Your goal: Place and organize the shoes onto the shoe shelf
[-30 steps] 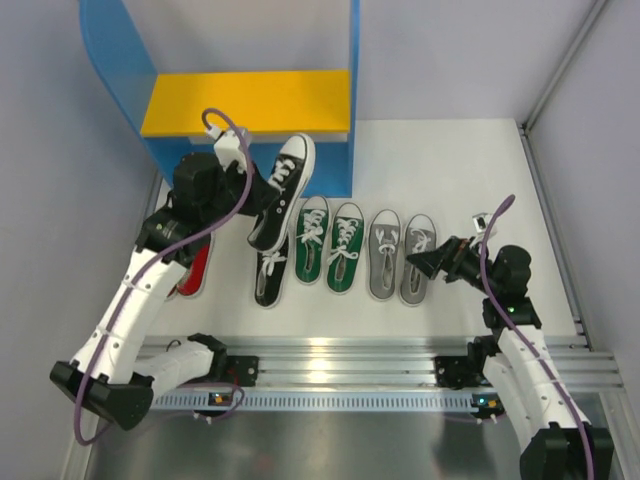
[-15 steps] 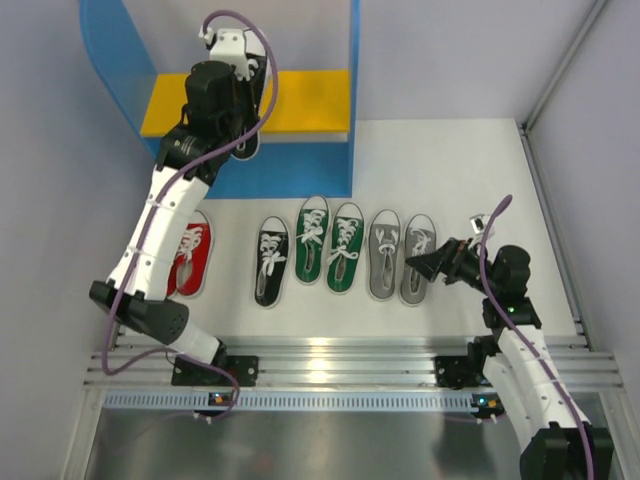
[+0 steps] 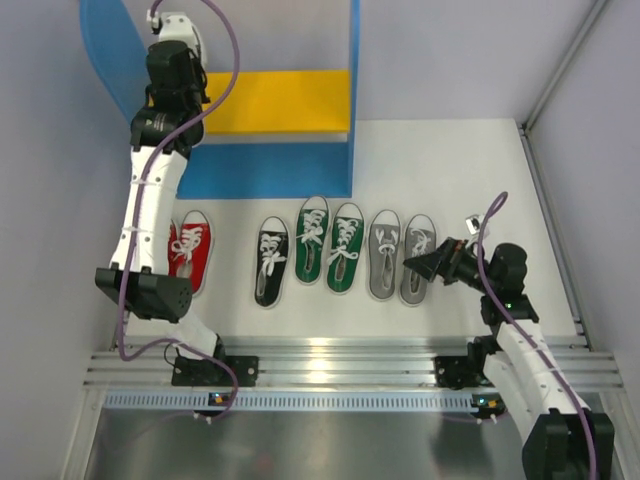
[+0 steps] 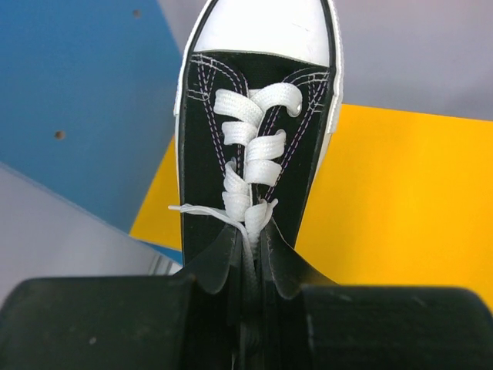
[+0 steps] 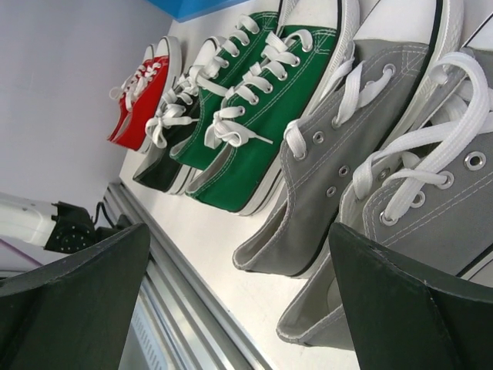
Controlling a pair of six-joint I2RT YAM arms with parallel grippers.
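My left gripper [image 3: 170, 75] is shut on a black shoe [image 4: 254, 116], pinching its tongue and heel opening [image 4: 250, 285]. It holds the shoe above the left end of the shelf's yellow board [image 3: 280, 100], next to the blue side panel [image 4: 77, 92]. In the top view my arm hides that shoe. On the table lie two red shoes [image 3: 190, 250], the other black shoe [image 3: 270, 262], a green pair [image 3: 330, 243] and a grey pair [image 3: 400, 255]. My right gripper [image 3: 415, 260] is open and empty, its jaws just to the right of the right-hand grey shoe [image 5: 331, 193].
The shelf's tall right blue panel [image 3: 354, 60] stands beside the green pair's toes. Its lower blue board [image 3: 270, 172] lies in front of the yellow one. A metal rail [image 3: 330, 360] runs along the near edge. Grey walls close in both sides.
My left arm has carried the black shoe from in front of the shelf up and to the left, over the yellow board's left end. The right arm has barely moved.
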